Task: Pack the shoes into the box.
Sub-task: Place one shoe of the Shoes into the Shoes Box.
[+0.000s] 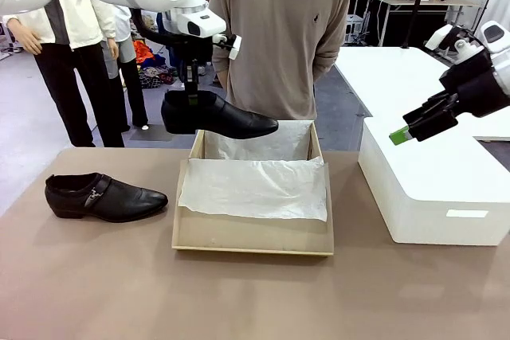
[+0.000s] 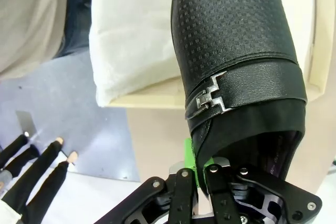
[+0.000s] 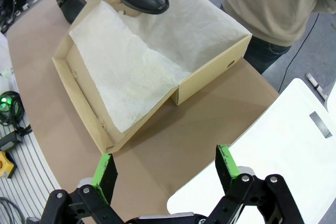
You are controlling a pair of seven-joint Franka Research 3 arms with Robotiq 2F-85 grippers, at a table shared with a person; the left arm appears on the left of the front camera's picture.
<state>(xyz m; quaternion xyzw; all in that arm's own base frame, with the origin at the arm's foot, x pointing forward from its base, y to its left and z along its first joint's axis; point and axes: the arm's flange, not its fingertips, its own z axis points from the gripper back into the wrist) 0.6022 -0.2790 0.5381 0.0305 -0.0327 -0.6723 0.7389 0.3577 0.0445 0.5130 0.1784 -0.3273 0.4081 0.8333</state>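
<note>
Your left gripper [image 2: 199,163] pinches the glossy black shoe [image 1: 217,115] by its heel rim above the far-left corner of the tissue-lined cardboard box [image 1: 239,238], while your right gripper [image 3: 164,158] gapes empty off to its right.

Grey floor [image 1: 20,117], brown tbl [image 1: 239,300], white tbl [image 1: 398,77] bkgd.

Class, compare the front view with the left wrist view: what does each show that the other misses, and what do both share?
Front view: the second shoe lying on the table, and the open right gripper by the white box.
Left wrist view: the metal buckle on the held shoe, and a green pad pinching its collar.
Both: the left gripper holding that shoe over the tissue-lined box.
</note>
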